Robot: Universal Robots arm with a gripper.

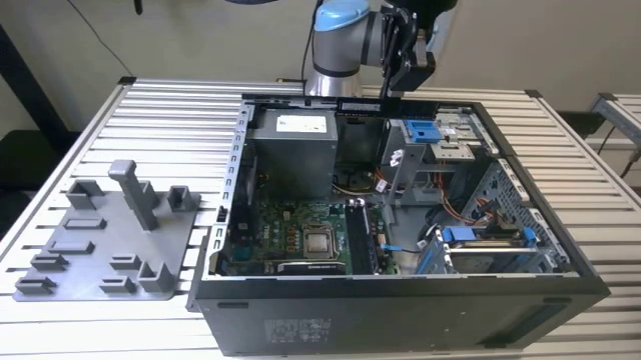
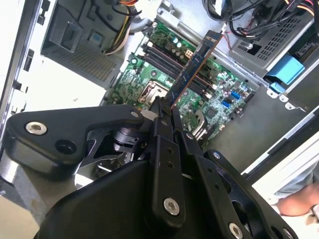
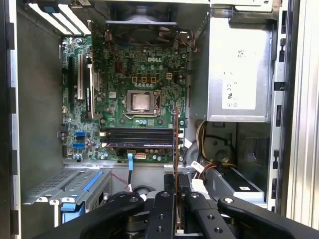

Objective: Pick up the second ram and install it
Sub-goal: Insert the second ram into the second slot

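Observation:
My gripper point(image 2: 167, 107) is shut on the second ram point(image 2: 194, 64), a long dark stick with an orange-gold edge that reaches out from the fingertips over the green motherboard point(image 2: 149, 79). In the first wrist view the second ram point(image 3: 176, 139) is an edge-on thin strip above the end of the long black memory slots point(image 3: 137, 135), still clear of them. In the exterior view the gripper point(image 1: 389, 91) hangs over the back rim of the open computer case point(image 1: 401, 300), above the board point(image 1: 300, 232).
A grey fixture plate point(image 1: 110, 240) with upright blocks lies on the slatted table at the exterior view's left. Inside the case are the power supply point(image 1: 296, 142), blue drive brackets point(image 1: 425, 131) and loose cables point(image 3: 204, 149). A person's hand point(image 2: 294, 204) shows beside the case.

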